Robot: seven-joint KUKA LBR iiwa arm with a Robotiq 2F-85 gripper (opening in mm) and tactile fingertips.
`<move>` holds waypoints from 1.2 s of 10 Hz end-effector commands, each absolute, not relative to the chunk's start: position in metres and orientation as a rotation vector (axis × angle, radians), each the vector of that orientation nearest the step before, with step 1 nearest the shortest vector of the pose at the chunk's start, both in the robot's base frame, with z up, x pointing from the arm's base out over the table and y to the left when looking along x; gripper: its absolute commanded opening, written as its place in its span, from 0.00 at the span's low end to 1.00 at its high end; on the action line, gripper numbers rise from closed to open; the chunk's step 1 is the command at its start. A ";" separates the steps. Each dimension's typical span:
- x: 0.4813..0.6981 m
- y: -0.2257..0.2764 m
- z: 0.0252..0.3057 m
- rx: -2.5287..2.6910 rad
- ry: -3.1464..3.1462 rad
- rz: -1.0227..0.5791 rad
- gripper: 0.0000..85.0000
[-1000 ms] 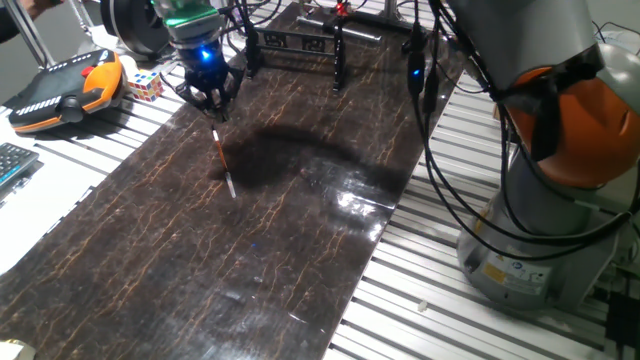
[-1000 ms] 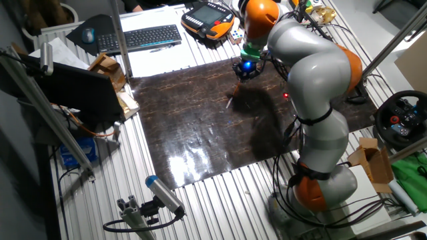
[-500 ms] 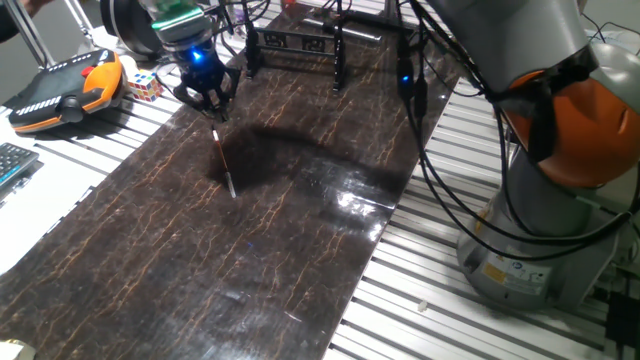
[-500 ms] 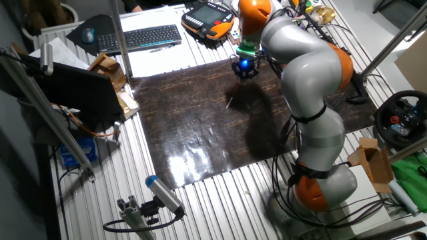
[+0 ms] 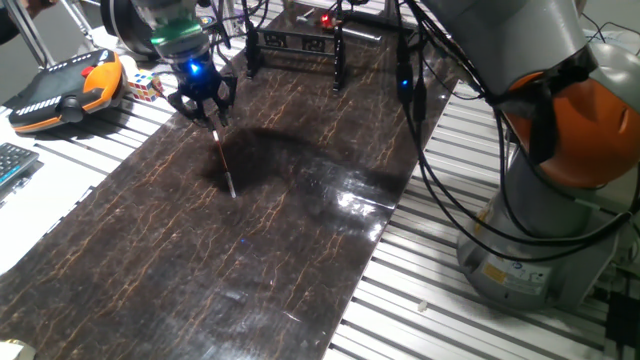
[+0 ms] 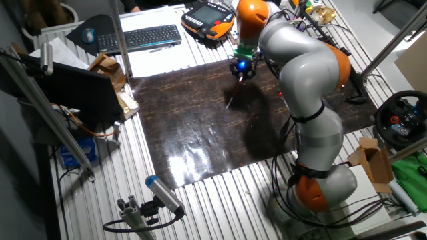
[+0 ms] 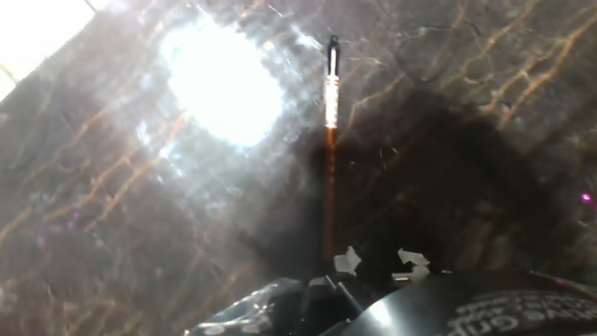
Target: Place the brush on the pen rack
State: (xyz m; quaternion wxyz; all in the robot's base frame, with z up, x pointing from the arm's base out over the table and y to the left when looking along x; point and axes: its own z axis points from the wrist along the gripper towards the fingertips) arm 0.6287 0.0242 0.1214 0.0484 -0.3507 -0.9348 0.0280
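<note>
The brush (image 5: 224, 160) lies on the dark marbled mat (image 5: 300, 260), orange-red shaft toward my gripper, white end pointing away. It also shows in the other fixed view (image 6: 231, 100) and in the hand view (image 7: 329, 159). My gripper (image 5: 210, 112) hovers low over the shaft's near end, also seen in the other fixed view (image 6: 241, 72). In the hand view two pale fingertips (image 7: 347, 260) stand slightly apart, with the shaft ending just left of them, not between them. The black pen rack (image 5: 298, 44) stands at the mat's far edge, behind and to the right of the gripper.
An orange and black teach pendant (image 5: 65, 90) and a colour cube (image 5: 143, 85) sit left of the gripper. A keyboard (image 6: 140, 37) lies left of the mat. Black cables (image 5: 415, 90) hang by the rack. The robot's base (image 5: 540, 240) stands on the right.
My gripper has shifted a little to the left and down over the brush's orange end, and the arm's elbow has swung. The brush has stayed where it lay.
</note>
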 end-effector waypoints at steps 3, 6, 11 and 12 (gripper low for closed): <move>0.639 0.024 0.103 -1.103 -2.875 0.095 0.43; 0.646 0.025 0.085 -1.138 -2.919 0.127 0.43; 0.652 0.027 0.060 -1.111 -2.921 0.061 0.42; 0.653 0.028 0.052 -1.113 -2.926 0.048 0.42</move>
